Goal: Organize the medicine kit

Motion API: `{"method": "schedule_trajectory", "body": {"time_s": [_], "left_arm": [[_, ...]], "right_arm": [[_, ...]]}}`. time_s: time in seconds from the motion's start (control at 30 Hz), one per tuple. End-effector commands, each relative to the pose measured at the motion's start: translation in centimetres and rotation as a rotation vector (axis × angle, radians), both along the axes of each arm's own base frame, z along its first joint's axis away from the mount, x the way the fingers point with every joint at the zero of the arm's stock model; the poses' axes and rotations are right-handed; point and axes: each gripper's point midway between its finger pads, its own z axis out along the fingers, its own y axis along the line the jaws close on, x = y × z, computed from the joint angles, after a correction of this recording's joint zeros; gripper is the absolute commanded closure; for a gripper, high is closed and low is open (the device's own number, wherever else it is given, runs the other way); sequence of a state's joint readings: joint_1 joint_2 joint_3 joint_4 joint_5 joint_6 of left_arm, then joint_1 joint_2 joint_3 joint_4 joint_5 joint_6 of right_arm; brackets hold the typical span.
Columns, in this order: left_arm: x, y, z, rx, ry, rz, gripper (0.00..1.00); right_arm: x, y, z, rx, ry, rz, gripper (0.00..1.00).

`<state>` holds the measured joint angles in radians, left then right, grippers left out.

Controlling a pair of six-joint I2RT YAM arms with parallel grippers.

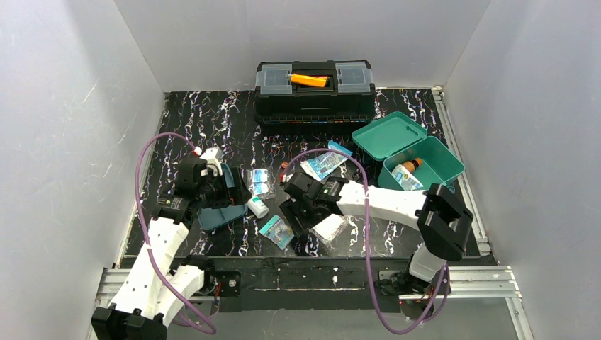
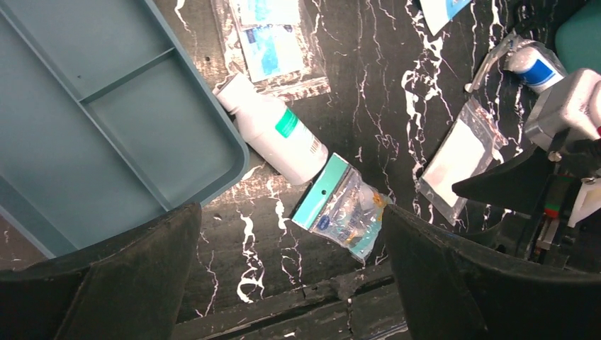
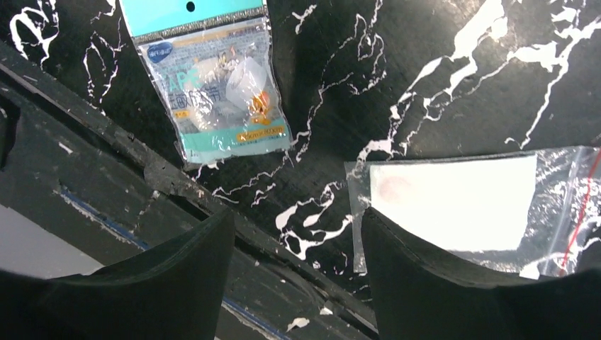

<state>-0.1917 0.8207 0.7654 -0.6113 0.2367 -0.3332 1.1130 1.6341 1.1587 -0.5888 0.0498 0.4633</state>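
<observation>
The medicine kit [image 1: 432, 164] stands open at the right with its lid [image 1: 390, 134] laid back; a bottle with an orange cap and a packet lie inside. Its darker teal divided tray [image 1: 216, 212] lies out on the left and shows empty in the left wrist view [image 2: 92, 106]. My left gripper [image 1: 225, 197] is open and empty [image 2: 290, 283] beside the tray. A white bottle [image 2: 273, 131] and a teal-headed packet [image 2: 340, 209] lie near it. My right gripper [image 1: 301, 216] is open and empty [image 3: 298, 269], one finger over the edge of a zip bag holding a white pad [image 3: 461, 198].
A black toolbox with an orange item on top stands at the back. Clear packets [image 1: 260, 181] and a blue-printed packet [image 1: 322, 164] lie mid-table. A small tube with a blue label [image 2: 531, 64] lies near the right arm. The table's front rail [image 3: 106, 156] is close under the right gripper.
</observation>
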Motion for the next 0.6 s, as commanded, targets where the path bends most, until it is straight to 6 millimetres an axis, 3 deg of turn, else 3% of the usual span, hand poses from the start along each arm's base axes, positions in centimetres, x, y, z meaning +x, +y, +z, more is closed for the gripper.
{"method": "schedule_trajectory", "body": {"time_s": [0.0, 0.33, 0.57], "left_arm": [[-0.1, 1.2, 0.4, 0.051, -0.017, 0.048, 0.01], [-0.1, 2.0, 0.4, 0.083, -0.016, 0.082, 0.0], [-0.1, 2.1, 0.3, 0.084, -0.012, 0.085, 0.0]], "right_arm": [[1.5, 3.1, 1.5, 0.085, -0.066, 0.026, 0.28], [1.9, 5.6, -0.5, 0.059, -0.059, 0.038, 0.29], [2.1, 5.9, -2.3, 0.025, -0.049, 0.034, 0.3]]}}
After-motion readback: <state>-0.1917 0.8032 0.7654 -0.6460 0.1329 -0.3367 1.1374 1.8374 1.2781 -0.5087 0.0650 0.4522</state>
